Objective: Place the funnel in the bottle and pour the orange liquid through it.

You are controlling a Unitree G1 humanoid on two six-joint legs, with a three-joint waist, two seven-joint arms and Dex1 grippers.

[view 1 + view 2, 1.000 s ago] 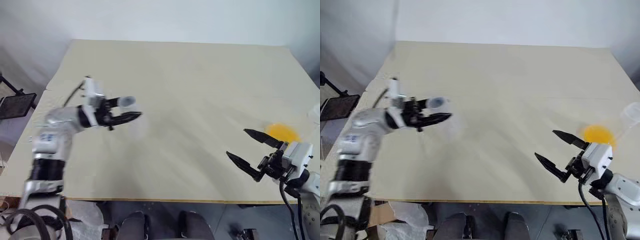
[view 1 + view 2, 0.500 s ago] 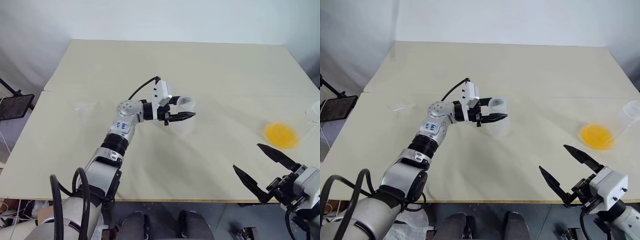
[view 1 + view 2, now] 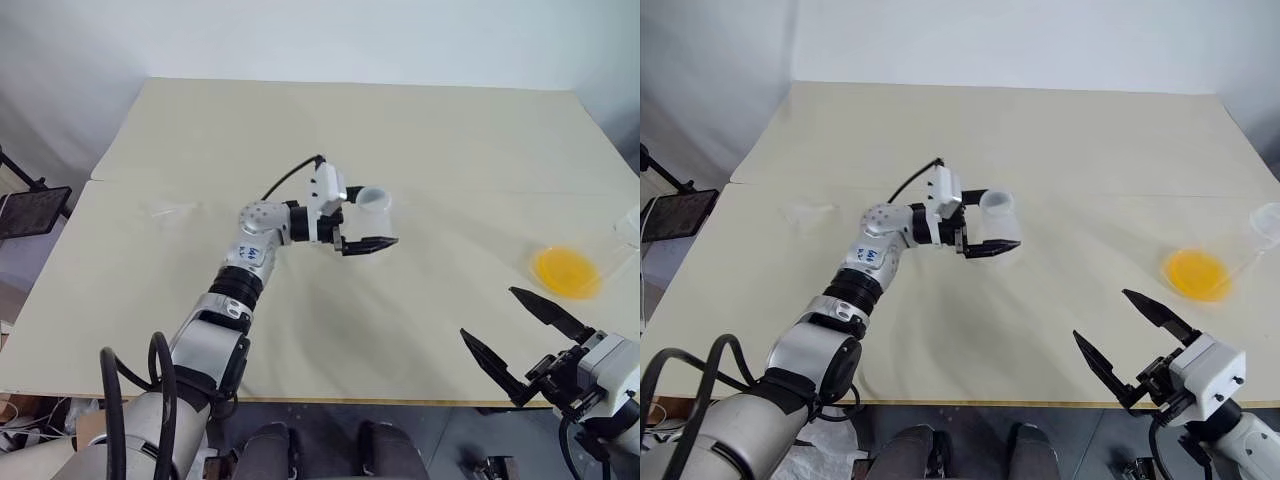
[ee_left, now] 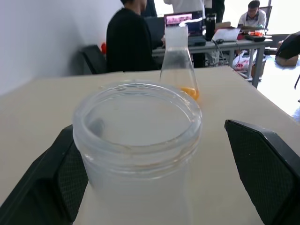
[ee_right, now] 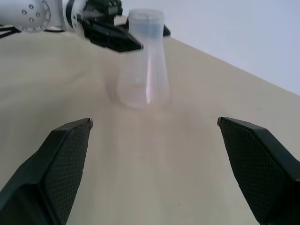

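Frosted and whitish, the bottle stood upright near the middle of the pale surface, its long axis vertical and its round open neck facing up. The left hand reached in from the left with its two black fingers spread wide on either side of the neck; in the left wrist view a clear gap showed between the glass and the finger on one side, so the bottle looked to be standing free and not gripped.

The funnel lay well apart on the left of the surface, faint against the pale top, and on the far side of the left arm from the bottle. It lay much nearer the left arm than the right, so I judged that arm the natural one to fetch it, drawing back leftward from the bottle.

The orange liquid pooled in the base of a clear flask at the right edge, just beyond the right hand, which hung open and empty low at the near right.

Nothing stood between bottle and funnel except the left arm itself. The upright bottle looked easy to knock as the fingers cleared its neck.
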